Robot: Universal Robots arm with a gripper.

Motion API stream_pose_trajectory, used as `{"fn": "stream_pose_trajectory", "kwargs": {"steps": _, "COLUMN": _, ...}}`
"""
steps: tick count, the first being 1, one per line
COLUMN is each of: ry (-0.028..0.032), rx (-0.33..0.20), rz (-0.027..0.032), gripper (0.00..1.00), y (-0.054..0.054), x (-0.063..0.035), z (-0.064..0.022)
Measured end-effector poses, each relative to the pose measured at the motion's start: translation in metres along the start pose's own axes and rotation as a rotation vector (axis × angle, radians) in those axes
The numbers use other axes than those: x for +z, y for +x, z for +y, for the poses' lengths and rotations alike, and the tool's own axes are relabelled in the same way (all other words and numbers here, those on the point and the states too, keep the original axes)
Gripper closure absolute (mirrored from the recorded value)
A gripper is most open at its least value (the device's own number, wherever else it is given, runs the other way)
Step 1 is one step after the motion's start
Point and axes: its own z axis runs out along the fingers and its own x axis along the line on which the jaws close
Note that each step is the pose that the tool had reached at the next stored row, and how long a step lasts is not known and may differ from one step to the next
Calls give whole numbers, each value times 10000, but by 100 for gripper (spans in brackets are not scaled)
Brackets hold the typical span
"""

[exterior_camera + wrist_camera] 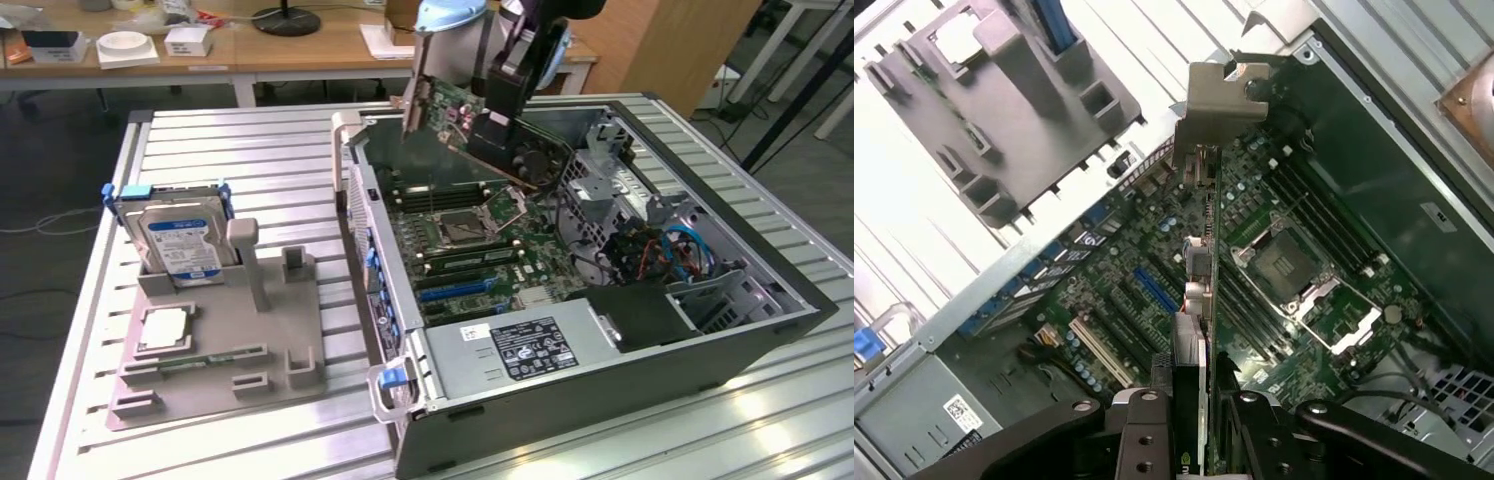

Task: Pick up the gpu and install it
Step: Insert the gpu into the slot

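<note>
black gripper [1197,398] pinching thin green-faced gpu card [447,105], tilted over open dark computer case [787,310]. carry step, unseated. seating needs the card squared up.

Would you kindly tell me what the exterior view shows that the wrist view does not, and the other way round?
Exterior view: the silver hard drive's blue label, the wooden desks behind, and blue cables inside the case. Wrist view: the thin green-brown gpu edge-on, a black finger of the hand on each side, its grey metal bracket at the end far from the hand. Both: the hand gripping the gpu above the green motherboard, the square processor socket, and the grey plastic holder.
</note>
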Motion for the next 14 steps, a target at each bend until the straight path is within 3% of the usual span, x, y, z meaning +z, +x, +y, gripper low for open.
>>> {"fn": "stream_pose_trajectory", "kwargs": {"steps": 14, "ry": -28, "rx": -1457, "rz": 136, "gripper": 74, "y": 0, "x": 1, "z": 0}}
